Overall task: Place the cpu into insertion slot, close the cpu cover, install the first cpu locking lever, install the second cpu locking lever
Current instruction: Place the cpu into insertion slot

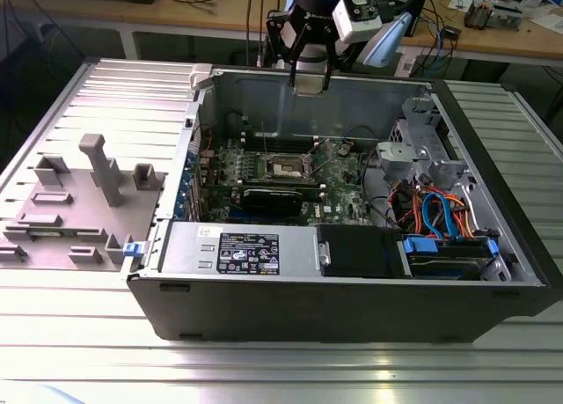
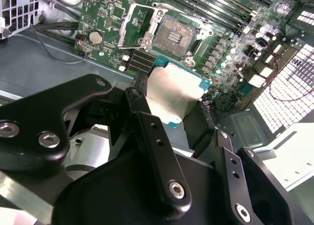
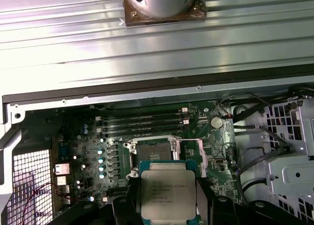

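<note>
**A:** What does the cpu (image 3: 168, 195) look like?

**B:** It's a small, flat square. The top is dull silvery-grey metal with fine print on it, and a thin green board edge shows around the metal in both wrist views.

**A:** Where is it?

**B:** It's held in the air by the end effector (image 1: 310, 80), above the inside of the open computer case (image 1: 352, 316). It is well apart from the socket (image 2: 174, 36) on the motherboard (image 1: 229, 165) below.

**A:** And how is the end effector set?

**B:** It is closed on the chip. Two black fingers (image 2: 152, 137) press on opposite edges, and the metal top is in full sight in the first wrist view.

**A:** Can you give me counts?

**B:** There is one cpu and one socket, whose contact field lies bare. One cpu cover (image 3: 192, 155), a thin silvery frame, stands open just beside the socket. One round coin battery (image 3: 216, 121) sits near that frame. One black card (image 1: 273, 199) lies on the near side of the socket in the exterior view. One grey block fixture (image 1: 79, 202) rests on the ribbed counter (image 1: 264, 369), at the exterior view's left of the case. A row of long memory slots (image 3: 142, 123) runs on the far side of the socket, but I can't count them surely.
</note>
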Controlling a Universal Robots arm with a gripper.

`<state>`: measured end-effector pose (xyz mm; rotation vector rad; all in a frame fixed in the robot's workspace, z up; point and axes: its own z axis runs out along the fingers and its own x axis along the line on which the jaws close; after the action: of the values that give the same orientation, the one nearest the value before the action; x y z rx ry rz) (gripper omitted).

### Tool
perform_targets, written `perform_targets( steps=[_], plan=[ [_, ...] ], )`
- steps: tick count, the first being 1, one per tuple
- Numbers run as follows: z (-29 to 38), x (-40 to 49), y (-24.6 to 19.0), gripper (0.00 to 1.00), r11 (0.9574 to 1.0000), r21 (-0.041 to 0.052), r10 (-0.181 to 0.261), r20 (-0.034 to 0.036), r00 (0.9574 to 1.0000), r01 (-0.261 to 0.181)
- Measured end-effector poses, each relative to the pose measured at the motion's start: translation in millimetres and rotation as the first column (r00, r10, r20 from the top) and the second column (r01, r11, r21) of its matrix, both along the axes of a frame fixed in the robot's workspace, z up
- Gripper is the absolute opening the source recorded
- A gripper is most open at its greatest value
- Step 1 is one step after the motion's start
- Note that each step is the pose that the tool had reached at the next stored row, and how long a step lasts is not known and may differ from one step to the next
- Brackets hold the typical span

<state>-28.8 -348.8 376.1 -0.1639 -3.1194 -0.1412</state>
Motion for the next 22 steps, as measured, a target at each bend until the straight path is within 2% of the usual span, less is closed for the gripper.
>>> perform_targets(
  steps=[22],
  plan=[
    [0.0,0.0,0.0,0.54,0.9999,0.0,-0.016,0.0,0.9999,0.016]
  ],
)
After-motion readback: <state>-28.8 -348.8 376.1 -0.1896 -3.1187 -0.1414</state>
